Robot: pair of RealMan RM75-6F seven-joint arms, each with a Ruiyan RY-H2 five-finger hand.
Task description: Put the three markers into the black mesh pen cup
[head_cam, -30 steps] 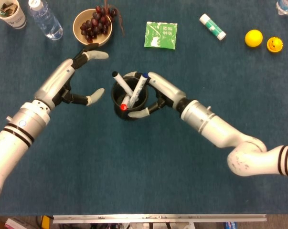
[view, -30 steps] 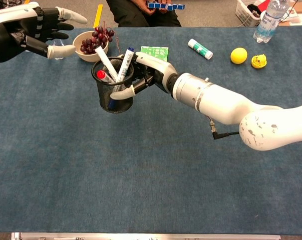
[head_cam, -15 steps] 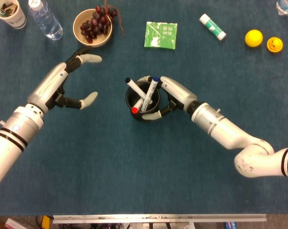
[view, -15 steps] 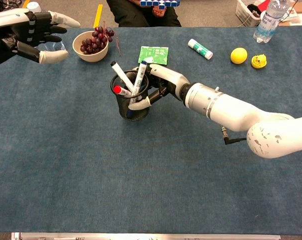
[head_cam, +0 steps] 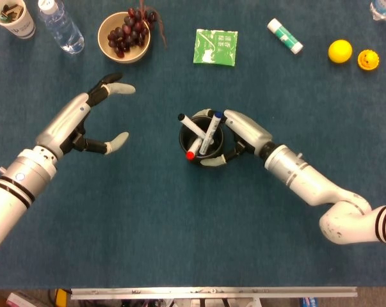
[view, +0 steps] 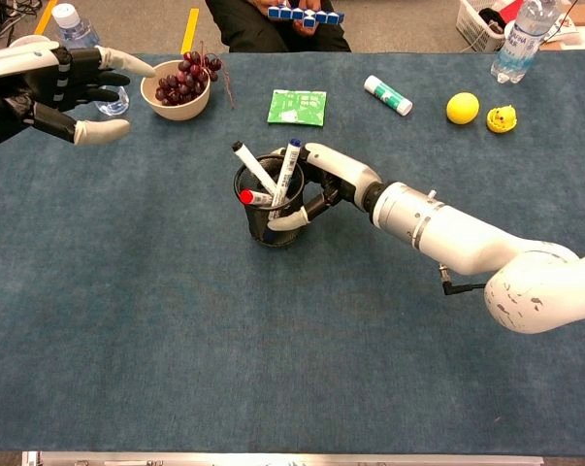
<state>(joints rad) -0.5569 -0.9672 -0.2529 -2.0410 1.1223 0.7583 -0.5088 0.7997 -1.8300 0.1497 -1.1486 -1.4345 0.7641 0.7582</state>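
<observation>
The right hand (head_cam: 234, 137) gripped the cup (head_cam: 202, 137) from its right side, and all three markers (head_cam: 208, 133) stood inside it. Left of the cup, well apart, the left hand (head_cam: 93, 121) hung with fingers spread, holding nothing.

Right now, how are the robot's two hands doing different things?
The right hand wraps around the black mesh pen cup, fingers behind it and one curled across its front; the left hand holds nothing, fingers spread in the air.
The right hand sits mid-table beside the three markers; the left hand hangs off to the side near the bowl of grapes.
Both share white shells with dark joints.
</observation>
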